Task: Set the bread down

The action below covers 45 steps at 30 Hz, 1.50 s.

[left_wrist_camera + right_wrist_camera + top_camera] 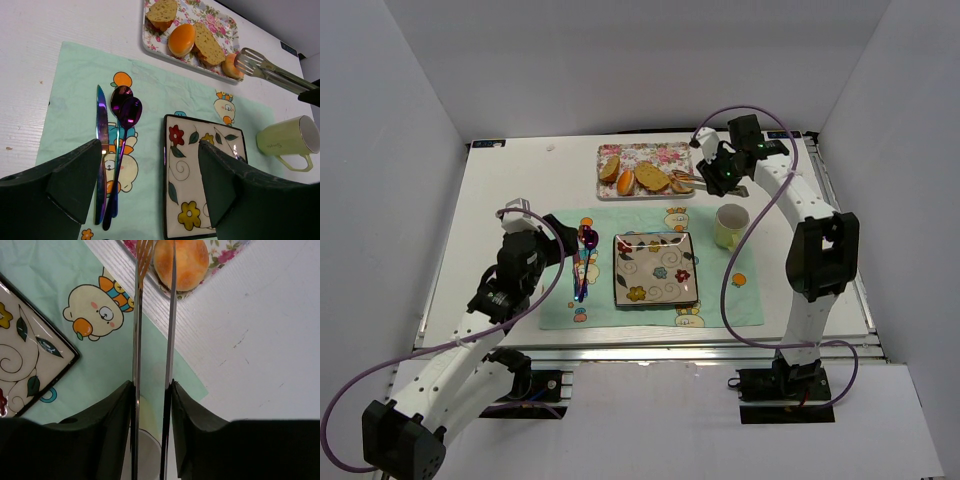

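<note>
A floral tray (650, 150) at the back holds several bread pieces: two slices (207, 45), an orange roll (181, 39) and a small roll (681, 184) at its right end. My right gripper (725, 178) is shut on metal tongs (695, 179). In the right wrist view the gripper (151, 385) holds the tongs (136, 340) with their tips over the small roll's (185, 262) left side, arms slightly apart. The flowered square plate (656, 268) lies bare on the mint placemat (720, 300). My left gripper (560, 250) is open and empty above the placemat, also seen in the left wrist view (150, 150).
A pale green mug (730, 225) stands right of the plate, under the right arm. A knife (101, 130) and two spoons (127, 107) lie on the placemat left of the plate (185, 200). White walls close in the table.
</note>
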Tool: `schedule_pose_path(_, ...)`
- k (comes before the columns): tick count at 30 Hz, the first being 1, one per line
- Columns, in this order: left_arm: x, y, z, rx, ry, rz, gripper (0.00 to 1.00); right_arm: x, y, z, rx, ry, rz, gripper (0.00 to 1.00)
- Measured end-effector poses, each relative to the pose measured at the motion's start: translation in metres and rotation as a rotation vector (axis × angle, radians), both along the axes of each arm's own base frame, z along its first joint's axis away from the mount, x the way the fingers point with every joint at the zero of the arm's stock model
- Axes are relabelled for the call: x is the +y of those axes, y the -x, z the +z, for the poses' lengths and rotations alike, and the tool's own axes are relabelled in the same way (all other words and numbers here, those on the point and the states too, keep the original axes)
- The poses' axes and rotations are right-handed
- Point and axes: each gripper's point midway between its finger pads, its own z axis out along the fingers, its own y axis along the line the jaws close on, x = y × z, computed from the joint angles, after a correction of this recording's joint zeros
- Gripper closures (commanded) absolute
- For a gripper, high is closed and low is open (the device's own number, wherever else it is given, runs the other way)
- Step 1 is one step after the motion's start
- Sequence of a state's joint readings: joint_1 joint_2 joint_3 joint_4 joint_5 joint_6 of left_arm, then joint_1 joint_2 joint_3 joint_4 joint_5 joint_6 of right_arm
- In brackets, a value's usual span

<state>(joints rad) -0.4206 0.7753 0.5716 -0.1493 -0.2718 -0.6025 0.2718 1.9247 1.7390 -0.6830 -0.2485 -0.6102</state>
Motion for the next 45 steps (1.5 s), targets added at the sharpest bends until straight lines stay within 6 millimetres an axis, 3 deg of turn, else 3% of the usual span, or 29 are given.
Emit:
schedule_pose_path(4,0.0,0.0,0.0,0.0,0.0,0.0,0.13,-0.003,-0.002,-0.008,0.01,0.022,-0.013,0.56)
schedule_pose_path(31,0.0,0.0,0.0,-0.002,0.001,0.0,0.13,-0.009,-0.009,-0.012,-0.033,0.081,-0.027,0.48)
schedule_pose_path(45,0.0,0.001,0.003,-0.01,0.005,0.0,0.13,-0.001,-0.008,-0.014,-0.045,0.102,-0.012,0.46)
